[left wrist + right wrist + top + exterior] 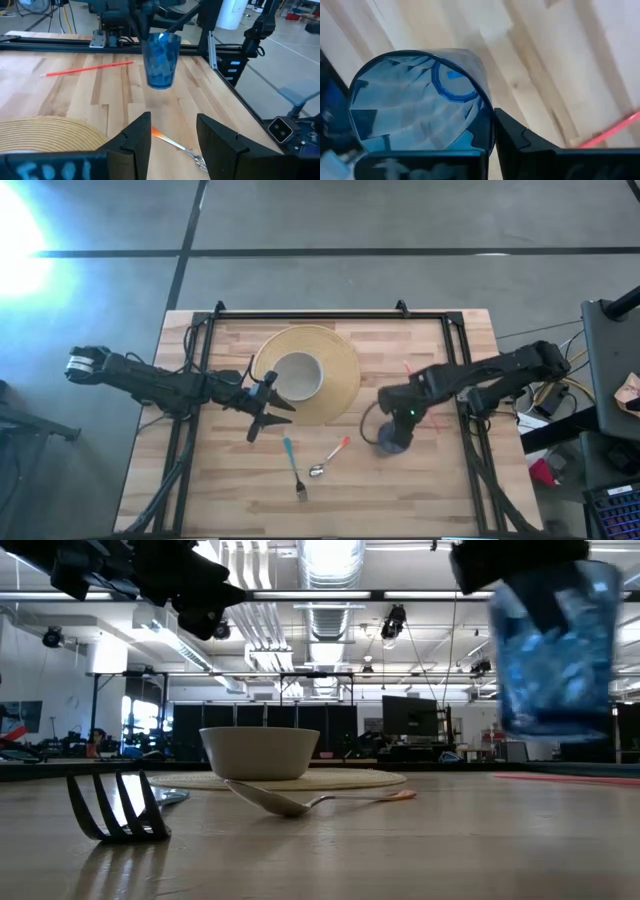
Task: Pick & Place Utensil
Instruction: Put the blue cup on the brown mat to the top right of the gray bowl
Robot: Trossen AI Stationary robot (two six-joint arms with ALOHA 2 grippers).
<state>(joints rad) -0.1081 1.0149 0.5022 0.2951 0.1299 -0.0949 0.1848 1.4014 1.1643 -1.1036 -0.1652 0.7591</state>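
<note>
A fork (pixel 293 470) with a teal handle and a spoon (pixel 328 458) with an orange handle lie flat on the wooden table, near its front middle. In the low view the fork's tines (pixel 115 805) curve up and the spoon's bowl (pixel 270 798) rests on the wood. To their right a clear blue cup (pixel 392 438) hangs above the table, and my right gripper (pixel 397 428) is shut on it. My left gripper (pixel 265 418) hovers open by the placemat's near edge, pointing toward the cup (pixel 161 60), with the spoon (pixel 177 145) below and beyond its fingers. My right gripper holds the blue cup by its rim wall (pixel 487 125), coming from above and pointing steeply down. One finger (pixel 525 145) lies outside the wall; the other seems to sit inside the cup. The cup (pixel 555 650) hangs below the fingers, nearly upright, clear of the table.
A white bowl (pixel 297 375) stands on a round woven placemat (pixel 340 375) at the table's far middle. A thin red stick (pixel 90 67) lies on the wood at the right. A black frame (pixel 330 314) runs around the table's edges.
</note>
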